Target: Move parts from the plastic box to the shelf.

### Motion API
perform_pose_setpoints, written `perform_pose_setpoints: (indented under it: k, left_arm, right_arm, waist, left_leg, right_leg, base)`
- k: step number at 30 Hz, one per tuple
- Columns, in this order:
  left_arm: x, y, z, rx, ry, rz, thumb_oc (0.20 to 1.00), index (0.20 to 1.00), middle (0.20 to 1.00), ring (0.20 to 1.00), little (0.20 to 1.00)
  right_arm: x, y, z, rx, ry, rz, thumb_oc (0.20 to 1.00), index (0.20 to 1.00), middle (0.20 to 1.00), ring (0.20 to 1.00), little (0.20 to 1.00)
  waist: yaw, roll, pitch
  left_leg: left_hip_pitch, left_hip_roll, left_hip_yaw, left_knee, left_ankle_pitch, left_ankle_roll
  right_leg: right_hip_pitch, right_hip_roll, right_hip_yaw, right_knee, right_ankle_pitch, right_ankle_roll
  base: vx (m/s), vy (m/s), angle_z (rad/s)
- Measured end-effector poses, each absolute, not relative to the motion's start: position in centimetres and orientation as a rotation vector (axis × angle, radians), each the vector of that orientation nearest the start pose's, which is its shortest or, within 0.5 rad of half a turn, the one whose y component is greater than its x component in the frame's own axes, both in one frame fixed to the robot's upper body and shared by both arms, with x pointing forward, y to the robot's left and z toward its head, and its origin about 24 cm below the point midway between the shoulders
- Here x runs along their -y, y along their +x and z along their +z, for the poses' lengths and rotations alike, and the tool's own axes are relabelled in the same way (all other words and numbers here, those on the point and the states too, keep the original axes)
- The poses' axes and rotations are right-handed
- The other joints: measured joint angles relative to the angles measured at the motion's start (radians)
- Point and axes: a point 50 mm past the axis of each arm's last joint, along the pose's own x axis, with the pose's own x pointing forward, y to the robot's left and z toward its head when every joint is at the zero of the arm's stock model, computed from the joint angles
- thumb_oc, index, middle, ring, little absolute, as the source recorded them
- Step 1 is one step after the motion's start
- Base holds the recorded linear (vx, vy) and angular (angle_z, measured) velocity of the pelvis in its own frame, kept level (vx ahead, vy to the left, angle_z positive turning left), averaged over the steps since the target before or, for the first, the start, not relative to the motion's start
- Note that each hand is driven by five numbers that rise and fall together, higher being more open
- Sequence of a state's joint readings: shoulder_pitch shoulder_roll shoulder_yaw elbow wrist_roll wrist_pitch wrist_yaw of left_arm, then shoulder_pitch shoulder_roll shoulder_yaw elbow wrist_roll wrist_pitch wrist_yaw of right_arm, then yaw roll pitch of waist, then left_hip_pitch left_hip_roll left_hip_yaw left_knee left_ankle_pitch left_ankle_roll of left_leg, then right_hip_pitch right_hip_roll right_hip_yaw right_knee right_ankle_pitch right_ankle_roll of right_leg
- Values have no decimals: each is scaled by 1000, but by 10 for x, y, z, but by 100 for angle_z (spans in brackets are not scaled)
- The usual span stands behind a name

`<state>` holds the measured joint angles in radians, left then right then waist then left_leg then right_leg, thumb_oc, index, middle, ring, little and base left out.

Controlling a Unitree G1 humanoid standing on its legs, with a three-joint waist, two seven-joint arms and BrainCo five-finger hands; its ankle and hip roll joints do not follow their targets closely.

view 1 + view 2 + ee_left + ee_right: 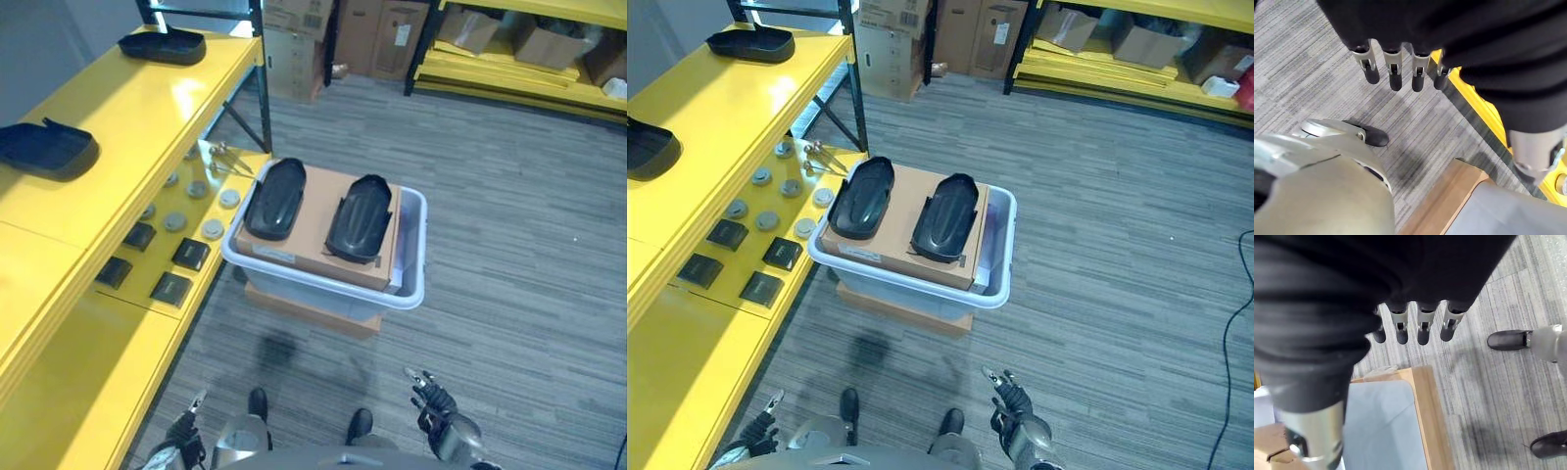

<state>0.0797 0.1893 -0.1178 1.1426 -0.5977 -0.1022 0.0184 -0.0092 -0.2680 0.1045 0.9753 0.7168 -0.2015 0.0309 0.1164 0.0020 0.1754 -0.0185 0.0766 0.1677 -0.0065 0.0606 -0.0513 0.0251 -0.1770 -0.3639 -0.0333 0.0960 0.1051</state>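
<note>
Two black parts lay on cardboard in the plastic box beside the yellow shelf, which carried two more. Left robot hand and right robot hand hung low, relaxed, empty.

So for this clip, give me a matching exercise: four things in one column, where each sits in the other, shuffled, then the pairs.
1. two black parts
2. plastic box
3. grey discs
4. right hand

A. lower yellow shelf level
B. low beside the body, holding nothing
C. on the cardboard in the box
D. on a flat carton on the floor

Pairs: 1-C, 2-D, 3-A, 4-B
</note>
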Motion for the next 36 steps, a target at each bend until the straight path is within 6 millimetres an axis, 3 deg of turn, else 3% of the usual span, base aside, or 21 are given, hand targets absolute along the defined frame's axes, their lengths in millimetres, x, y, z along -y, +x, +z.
perform_pose_setpoints:
  k: [2, 3, 5, 7, 9, 11, 13, 16, 20, 22, 24, 31, 36]
  left_arm:
    - [-214, 76, -162, -1072, -263, 386, 1000, 1000, 1000, 1000, 1000]
    - [-214, 75, -162, -1078, -252, 379, 1000, 1000, 1000, 1000, 1000]
    - [-216, 66, -163, -1098, -236, 381, 1000, 1000, 1000, 1000, 1000]
    - [-221, 51, -164, -1115, -257, 425, 1000, 1000, 1000, 1000, 1000]
    - [-225, 36, -165, -1133, -278, 459, 1000, 1000, 1000, 1000, 1000]
    - [-227, 25, -166, -1155, -276, 470, 1000, 1000, 1000, 1000, 1000]
    - [-227, 27, -166, -1152, -282, 455, 1000, 1000, 1000, 1000, 1000]
    - [-225, 29, -166, -1145, -266, 416, 1000, 1000, 1000, 1000, 1000]
    - [-225, 32, -165, -1141, -262, 378, 1000, 1000, 1000, 1000, 1000]
    - [-229, 42, -164, -1136, -236, 321, 1000, 1000, 1000, 1000, 1000]
    - [-235, 50, -162, -1112, -224, 299, 1000, 1000, 1000, 1000, 1000]
    - [-242, 71, -157, -1062, -217, 247, 1000, 1000, 1000, 1000, 1000]
    - [-243, 73, -156, -1047, -241, 237, 1000, 1000, 1000, 1000, 1000]
  right_arm:
    - [239, 193, -90, -505, 297, -415, 1000, 1000, 1000, 1000, 1000]
    - [243, 221, -59, -352, 244, -449, 1000, 1000, 1000, 1000, 1000]
    - [257, 252, -10, -153, 141, -502, 1000, 1000, 1000, 1000, 1000]
    - [262, 267, 31, -5, 117, -517, 1000, 1000, 1000, 1000, 1000]
    - [268, 274, 89, 224, 70, -512, 1000, 1000, 1000, 1000, 1000]
    - [271, 280, 107, 288, -2, -514, 1000, 1000, 1000, 1000, 1000]
    - [276, 286, 109, 253, -80, -523, 1000, 1000, 1000, 1000, 1000]
    - [285, 300, 93, 113, -136, -561, 1000, 1000, 1000, 1000, 1000]
    - [305, 311, 70, -67, -171, -673, 1000, 1000, 1000, 1000, 1000]
    - [325, 314, 65, -149, -223, -756, 1000, 1000, 1000, 1000, 1000]
    - [339, 318, 77, -134, -249, -804, 1000, 1000, 1000, 1000, 1000]
    - [367, 317, 113, -42, -304, -927, 1000, 1000, 1000, 1000, 1000]
    - [373, 316, 119, -35, -321, -944, 1000, 1000, 1000, 1000, 1000]
  waist:
    - [-6, 5, 2]
    - [5, 5, 3]
    - [33, 8, 9]
    - [54, 14, 18]
    - [55, 27, 32]
    - [62, 27, 33]
    - [80, 26, 42]
    - [121, 25, 57]
    - [164, 43, 88]
    - [192, 60, 106]
    - [218, 67, 137]
    - [235, 70, 190]
    - [239, 70, 204]
  left_leg:
    - [7, 0, -2, -1, 0, 0]
    - [5, 1, -2, 3, 0, 0]
    - [4, -1, -4, 2, -1, -2]
    - [2, -10, -9, 0, -7, -2]
    - [3, -25, -19, -4, 1, 8]
    - [2, -35, -24, -4, 0, 12]
    - [0, -45, -33, -4, -2, 15]
    - [-18, -59, -42, 6, -4, 22]
    - [-39, -79, -64, 31, -7, 36]
    - [-71, -89, -91, 63, -12, 41]
    - [-93, -97, -95, 90, -19, 49]
    - [-140, -108, -114, 131, -32, 44]
    - [-170, -113, -118, 144, -25, 56]
  right_leg:
    - [15, 3, -2, -15, 7, 0]
    - [15, 4, -2, -19, 11, -1]
    - [14, 2, -3, -24, 7, 5]
    - [21, -3, -6, -32, 7, 3]
    - [28, -16, -13, -38, 17, 15]
    - [30, -26, -20, -38, 24, 18]
    - [30, -30, -30, -36, 24, 22]
    - [28, -45, -39, -36, 23, 23]
    - [28, -63, -64, -36, 28, 34]
    - [22, -74, -88, -28, 26, 36]
    - [11, -84, -91, -17, 26, 36]
    - [-14, -100, -105, -7, 27, 36]
    - [-35, -101, -108, -7, 36, 31]
  base:
    - [50, 49, 2]
    - [57, 66, 0]
    - [64, 117, 3]
    - [72, 173, 7]
    - [53, 137, 13]
    - [39, 114, 12]
    - [31, 90, 14]
    - [36, 86, 12]
    - [2, 74, 23]
    - [-34, 61, 29]
    - [-54, 37, 11]
    - [-51, 27, 8]
    - [-49, 17, 2]
